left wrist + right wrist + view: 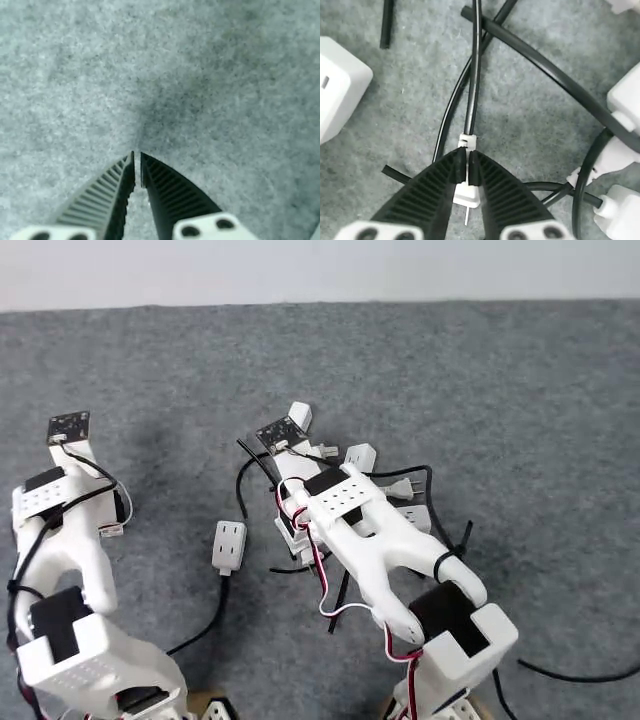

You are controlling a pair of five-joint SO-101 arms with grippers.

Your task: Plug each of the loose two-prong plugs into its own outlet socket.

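— At mid-bench, what grips the plug (466,194)?
— Right tool (465,159), clamped on it among black cords (550,67), right of the outlet socket (229,543).
— And the left tool (137,156)?
— Pressed together over bare bench (225,75), at the left.

Two robot arms (62,540) (375,535), two grippers (137,156) (466,152) — one plug (465,194) in the right one, one outlet (229,545) lying apart, others tangled among uncounted cords (550,75).
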